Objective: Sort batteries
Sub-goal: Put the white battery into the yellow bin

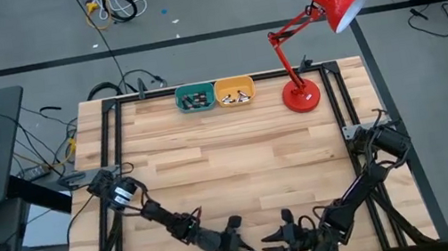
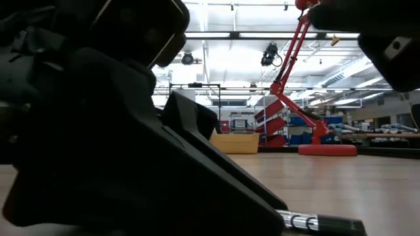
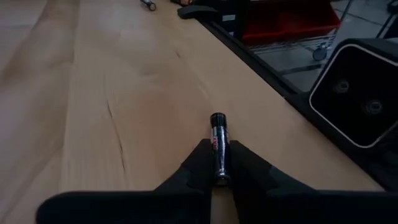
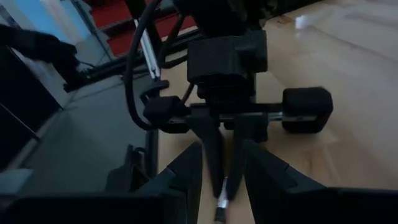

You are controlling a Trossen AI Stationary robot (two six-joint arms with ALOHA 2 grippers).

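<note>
Well apart from the red lamp (image 1: 308,85), the left tool (image 3: 219,169) is clamped on a battery (image 3: 219,140) – the right tool's (image 4: 222,180) fingers stand slightly apart, facing it.

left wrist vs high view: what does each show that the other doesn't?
Only the left wrist view: a close look at the left gripper closed on a small dark cylindrical battery with a silvery end, low over the table.

Only the high view: the teal plastic bin and yellow plastic bin at the far edge, the red desk lamp, and the right gripper near the front edge.

Both: the left gripper and the light wooden table.
</note>
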